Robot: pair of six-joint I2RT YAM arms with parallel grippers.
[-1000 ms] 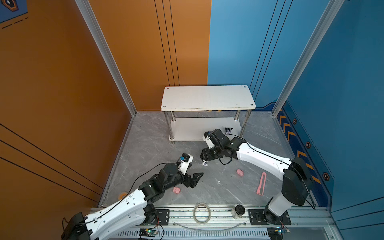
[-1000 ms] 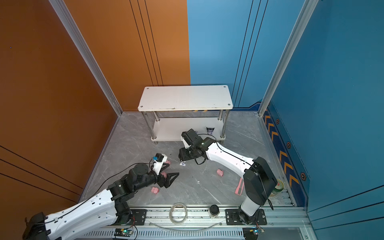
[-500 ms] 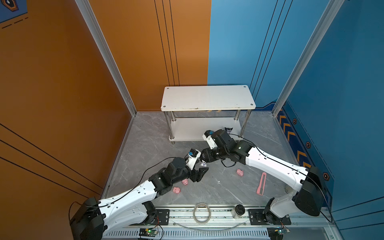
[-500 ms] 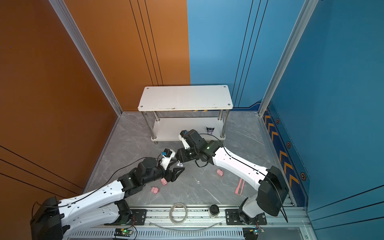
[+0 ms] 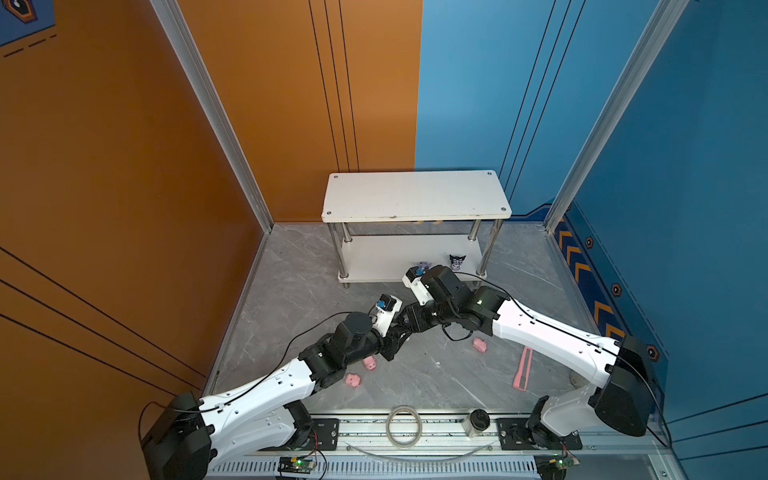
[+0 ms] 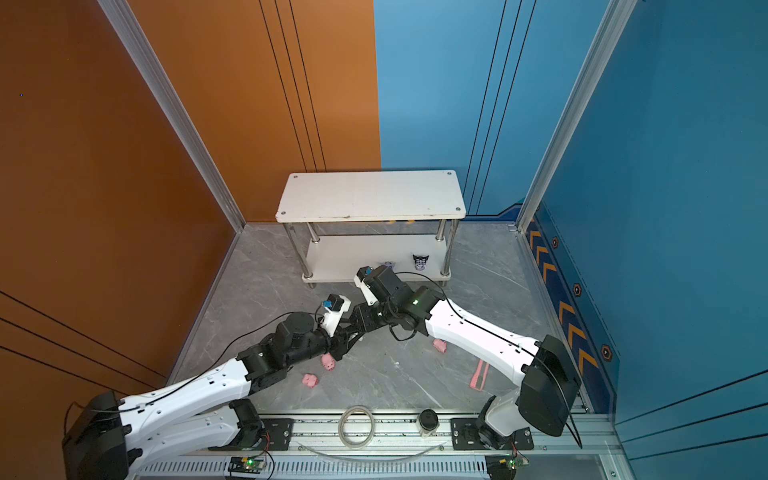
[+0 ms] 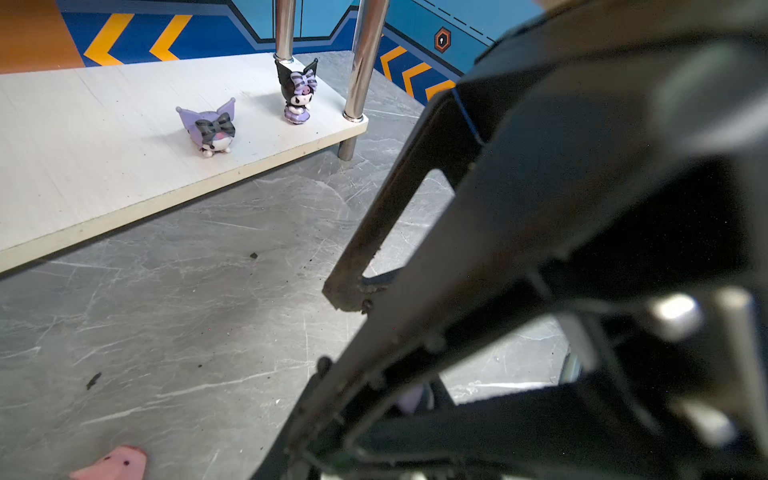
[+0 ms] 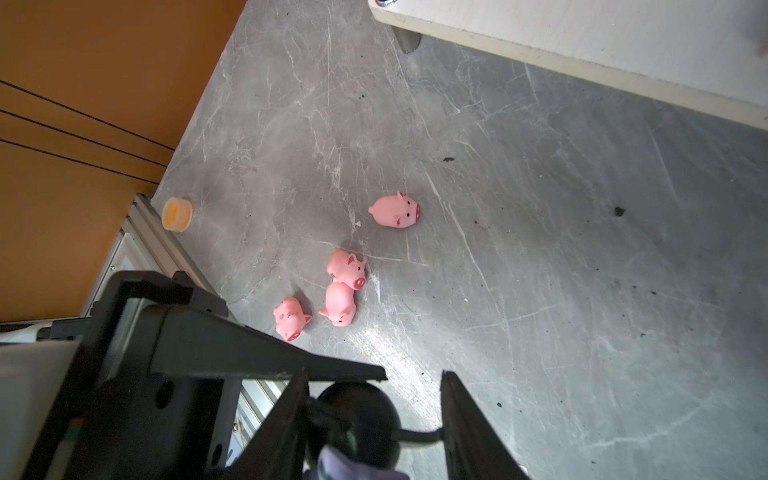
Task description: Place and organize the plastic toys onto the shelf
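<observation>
The shelf (image 5: 415, 195) is made of two flat white boards, matt and lightly grained, with rounded corners and a screw in each. They are joined by shiny chrome tube legs (image 7: 362, 62). On its lower board (image 7: 104, 137), close to the front leg on the right arm's side, stands an upright figure (image 7: 296, 93) of glossy plastic, with a black pointed hood and a striped purple bow. Beside it, more toward the middle of the shelf, sits a squat purple figure (image 7: 209, 129) with a dark bow.

In front of the shelf, above the grey marble-patterned floor (image 8: 540, 291), which is scratched and has dark crumbs on it, the two claws meet. The right gripper (image 8: 374, 374) pinches the third figure (image 8: 353, 415). Its round black head sits between the black fingers (image 8: 461, 415), and its purple body is at the picture's edge. The left gripper (image 5: 395, 340) is at the same place, but the right one covers it, so I cannot tell if its claw is spread or pressed together.

Farther from the shelf than the claws, three pigs (image 8: 340, 305), round and soft-looking pink, lie close together. A lone pig (image 8: 395, 210) lies a little nearer the shelf. In both top views the left arm (image 5: 257, 390) hides part of them. A fifth pig (image 5: 480, 345) lies in front of the shelf on the right arm's side, and a flat pink strip (image 5: 521, 370) lies farther out. A small translucent orange cup (image 8: 176, 212) stands well apart from the shelf.
</observation>
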